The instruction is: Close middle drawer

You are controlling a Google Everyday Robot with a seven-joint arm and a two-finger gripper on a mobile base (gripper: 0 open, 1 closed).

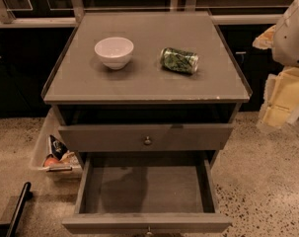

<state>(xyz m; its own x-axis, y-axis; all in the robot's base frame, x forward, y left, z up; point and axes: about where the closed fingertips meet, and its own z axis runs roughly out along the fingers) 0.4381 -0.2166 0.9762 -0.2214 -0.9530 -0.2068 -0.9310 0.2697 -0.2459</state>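
Middle drawer (114,223) stood pulled far out of the cabinet toward us, its long front running left to right along the bottom of the view, knob at centre. The top drawer (188,137) above it sat only slightly out. The robot's gripper (283,97) hung at the right edge, above and to the right of the open drawer and well apart from it; how its jaws stood we could not tell. We judged the closing push would run straight back into the cabinet. A white bowl (114,52) and a green can (179,60) sat on the counter (149,83).
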